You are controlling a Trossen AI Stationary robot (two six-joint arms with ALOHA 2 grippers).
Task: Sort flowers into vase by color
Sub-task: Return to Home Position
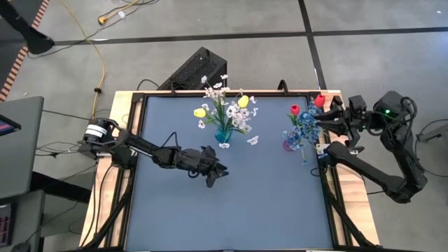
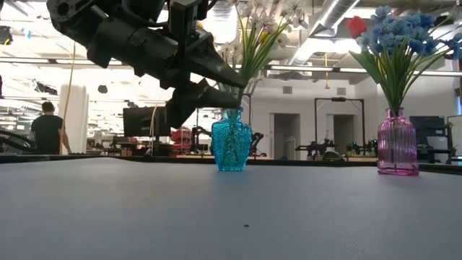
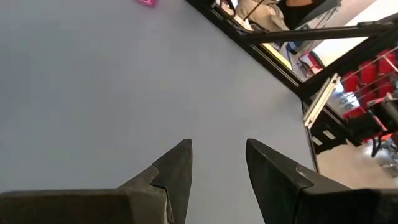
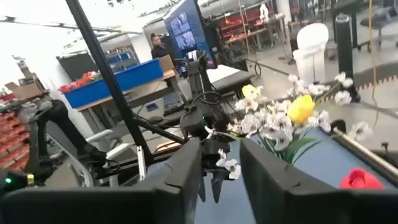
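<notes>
1. High view: yellow and white flowers (image 1: 227, 112) stand in the blue vase (image 1: 223, 134), and red and blue flowers (image 1: 302, 120) in the violet vase (image 1: 290, 145). The right end effector (image 1: 320, 120) is just beside them.
2. Low view: the left end effector (image 2: 234, 81) hangs above the worktop (image 2: 144, 209).
3. Left wrist view: spread, empty.
4. Right wrist view: spread, empty.

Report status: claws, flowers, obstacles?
Left claw open, empty, over mid-table. Right claw open, empty, near pink vase. Flowers in it and blue vase. Nothing blocking.

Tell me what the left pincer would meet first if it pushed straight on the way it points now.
Probably the bare grey tabletop: the open left pincer angles down at it, nothing between. The pink ribbed glass vase sits well off that line.
</notes>
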